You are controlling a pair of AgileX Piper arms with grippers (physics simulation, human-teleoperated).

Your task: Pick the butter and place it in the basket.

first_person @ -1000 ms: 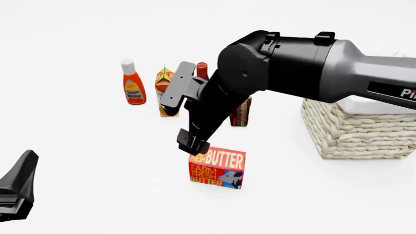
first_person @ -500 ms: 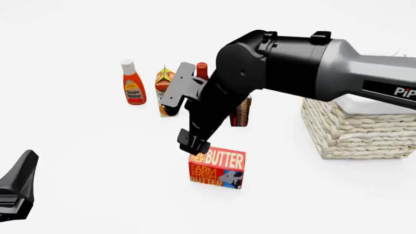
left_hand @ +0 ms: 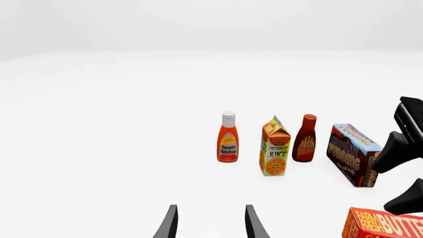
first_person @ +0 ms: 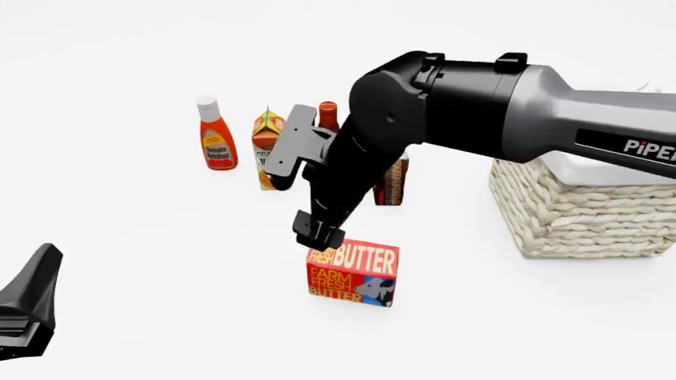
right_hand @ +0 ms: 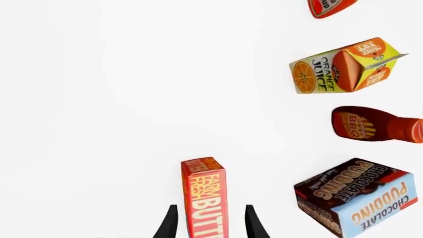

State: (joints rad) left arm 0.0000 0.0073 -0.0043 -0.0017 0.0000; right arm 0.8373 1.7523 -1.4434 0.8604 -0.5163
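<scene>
Moved: right gripper [right_hand: 209,223] slightly lower, open, above the butter [first_person: 353,271], upright on the counter [first_person: 158,261] left of the basket [first_person: 575,214]. Left gripper [left_hand: 209,223] open, idle. I should centre, descend further, then close.

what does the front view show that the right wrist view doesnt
Only the front view shows the basket, the idle left gripper, part of the right arm, and the full ketchup bottle.

Only the right wrist view shows the right gripper fingertips above and to either side of the butter, with gaps visible, and the chocolate pudding box unobstructed.

Both show the butter, the orange juice carton and the BBQ sauce bottle.
</scene>
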